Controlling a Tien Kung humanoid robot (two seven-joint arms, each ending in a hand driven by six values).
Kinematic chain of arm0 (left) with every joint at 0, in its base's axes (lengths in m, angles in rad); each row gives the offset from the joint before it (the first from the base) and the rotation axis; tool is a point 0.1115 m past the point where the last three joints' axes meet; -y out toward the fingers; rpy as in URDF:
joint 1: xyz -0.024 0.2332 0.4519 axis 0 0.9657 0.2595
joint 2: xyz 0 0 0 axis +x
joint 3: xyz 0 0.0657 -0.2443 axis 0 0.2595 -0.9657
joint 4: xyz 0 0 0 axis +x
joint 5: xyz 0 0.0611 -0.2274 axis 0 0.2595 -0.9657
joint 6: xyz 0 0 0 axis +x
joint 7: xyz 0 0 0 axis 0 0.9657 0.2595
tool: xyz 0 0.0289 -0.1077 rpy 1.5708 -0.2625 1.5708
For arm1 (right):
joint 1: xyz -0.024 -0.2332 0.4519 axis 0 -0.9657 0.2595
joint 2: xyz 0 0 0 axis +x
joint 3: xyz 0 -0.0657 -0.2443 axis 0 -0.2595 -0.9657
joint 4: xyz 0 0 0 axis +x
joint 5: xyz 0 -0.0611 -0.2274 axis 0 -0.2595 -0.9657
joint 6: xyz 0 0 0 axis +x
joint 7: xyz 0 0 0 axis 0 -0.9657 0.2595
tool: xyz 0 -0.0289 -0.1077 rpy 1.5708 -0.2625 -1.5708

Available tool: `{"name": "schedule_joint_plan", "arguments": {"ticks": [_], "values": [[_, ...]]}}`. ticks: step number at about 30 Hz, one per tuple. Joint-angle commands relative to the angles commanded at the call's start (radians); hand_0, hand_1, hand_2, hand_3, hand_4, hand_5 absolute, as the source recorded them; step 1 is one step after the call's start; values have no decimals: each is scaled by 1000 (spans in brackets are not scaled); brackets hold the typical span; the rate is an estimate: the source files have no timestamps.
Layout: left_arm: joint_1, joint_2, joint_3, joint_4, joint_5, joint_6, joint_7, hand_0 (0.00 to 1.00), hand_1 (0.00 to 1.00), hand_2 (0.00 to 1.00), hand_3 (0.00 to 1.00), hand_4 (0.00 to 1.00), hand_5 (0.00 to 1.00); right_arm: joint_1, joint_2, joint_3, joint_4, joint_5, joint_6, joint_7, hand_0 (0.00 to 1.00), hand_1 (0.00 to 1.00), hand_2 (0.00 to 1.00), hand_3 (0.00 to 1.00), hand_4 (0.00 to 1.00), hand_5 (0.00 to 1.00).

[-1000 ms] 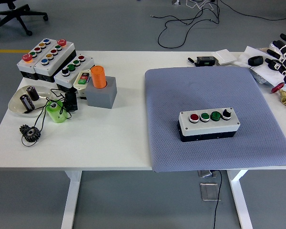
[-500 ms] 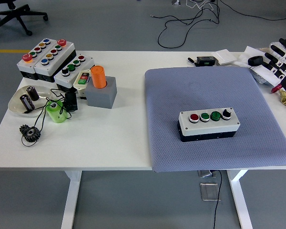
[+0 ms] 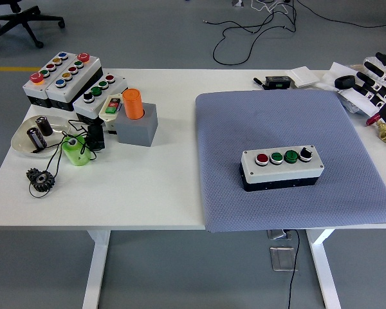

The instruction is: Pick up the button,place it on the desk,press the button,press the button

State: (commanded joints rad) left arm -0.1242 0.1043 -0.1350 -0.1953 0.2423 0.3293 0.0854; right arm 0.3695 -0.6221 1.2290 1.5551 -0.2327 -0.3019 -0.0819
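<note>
A white button box [image 3: 282,167] with a black base lies on the grey-blue pad [image 3: 289,116] at the right of the table. It carries a red button [image 3: 262,158], two green buttons and a black selector knob [image 3: 305,153]. My right hand [image 3: 381,80] hangs at the picture's right edge, above the table's far right corner and well clear of the box. Its fingers are spread and hold nothing. My left hand is out of view.
At the far left stand several other button boxes [image 3: 63,76], an orange cylinder [image 3: 133,103] on a grey block, a clear dish [image 3: 33,135], a green holder [image 3: 75,150] and a black gear [image 3: 41,179]. Papers, a black device [image 3: 277,82] and a brass valve [image 3: 385,132] clutter the far right corner.
My right hand has barely moved at the picture's right edge. The button box and everything on the table have stayed put.
</note>
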Motion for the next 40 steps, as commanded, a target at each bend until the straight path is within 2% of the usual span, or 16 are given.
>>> {"name": "schedule_joint_plan", "arguments": {"ticks": [40], "values": [[0, -1, 2, 0, 1, -1, 1, 600, 536, 498, 448, 263, 994, -9, 1, -10, 1, 28, 0, -12, 812, 781, 837, 874, 671, 438]]}}
